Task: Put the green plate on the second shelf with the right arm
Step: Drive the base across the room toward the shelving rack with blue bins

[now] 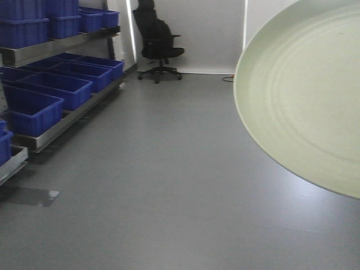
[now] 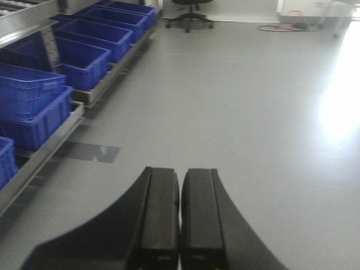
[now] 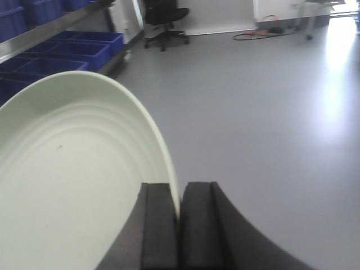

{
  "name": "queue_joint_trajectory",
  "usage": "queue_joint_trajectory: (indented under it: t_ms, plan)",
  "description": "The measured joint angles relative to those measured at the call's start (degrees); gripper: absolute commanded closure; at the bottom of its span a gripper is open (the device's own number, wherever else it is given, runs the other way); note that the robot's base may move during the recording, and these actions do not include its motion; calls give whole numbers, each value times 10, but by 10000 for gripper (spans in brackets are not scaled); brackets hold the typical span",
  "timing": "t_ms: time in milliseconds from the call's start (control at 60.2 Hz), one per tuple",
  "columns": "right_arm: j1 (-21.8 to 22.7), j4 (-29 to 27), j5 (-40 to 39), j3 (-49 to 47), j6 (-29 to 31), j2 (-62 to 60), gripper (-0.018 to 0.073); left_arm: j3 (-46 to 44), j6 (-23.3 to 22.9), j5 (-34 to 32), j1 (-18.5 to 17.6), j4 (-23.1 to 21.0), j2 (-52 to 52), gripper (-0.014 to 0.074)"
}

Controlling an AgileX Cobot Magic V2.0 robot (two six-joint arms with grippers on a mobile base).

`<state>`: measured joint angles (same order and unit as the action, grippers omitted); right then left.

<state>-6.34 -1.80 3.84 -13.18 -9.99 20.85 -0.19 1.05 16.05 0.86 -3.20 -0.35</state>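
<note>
Already clamps plate point(image 3: 73, 185) by rim in right gripper point(image 3: 180, 194), aloft — shows left gripper point(image 2: 180, 177) closed, empty. Yet to reach shelves point(image 1: 53, 49) — placing undone.

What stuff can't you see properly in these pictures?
- Green plate: the front view's right edge cuts it off. In the right wrist view, the left and bottom edges do.
- Right gripper: its fingers hide the plate rim pinched between them.
- Top blue bins: in the front view, their walls hide their insides.
- Shelf rack: the left edge cuts it off.
</note>
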Motion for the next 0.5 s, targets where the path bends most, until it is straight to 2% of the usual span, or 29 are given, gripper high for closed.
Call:
queue_joint_trajectory:
  t_ms: [498]
  plan:
    - [0,0,0,0,0,0,504,0,0,0,0,0,0,472]
